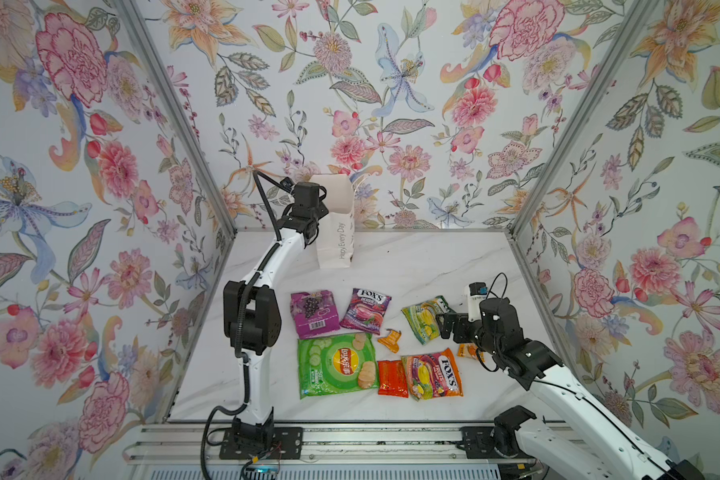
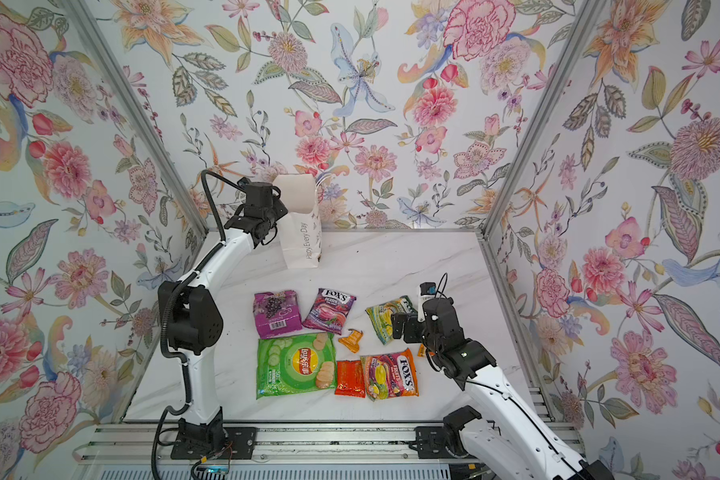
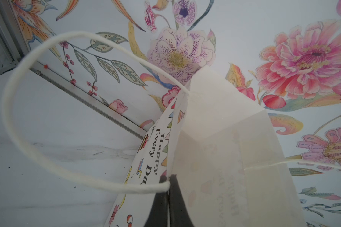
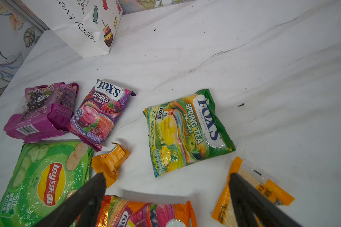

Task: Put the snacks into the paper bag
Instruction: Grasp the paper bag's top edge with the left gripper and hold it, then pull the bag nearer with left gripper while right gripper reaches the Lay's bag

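**Chief:** Left side first.

**Inspector:** The left arm [image 1: 262, 266] reaches up and back. The left jaws are clamped on the rim of the paper bag [image 1: 335, 232], beside its string handle [image 3: 8, 110]. The bag stands upright at the rear of the tabletop [image 1: 433, 257].

**Chief:** The snacks?

**Inspector:** All eight lie on the tabletop in front of it, well apart from the bag.

**Chief:** Right side?

**Inspector:** The right arm [image 1: 558, 386] is low and reaches inward. The right jaws are spread wide, empty and tilted down. The green FOX'S bag [image 4: 185, 133] lies just ahead of them. Its longer side looks roughly parallel to the line between the jaws, slightly skewed. A small orange sachet [image 4: 250, 188] lies under one finger. I judge the right arm nearer, and a wrist turn may be needed.
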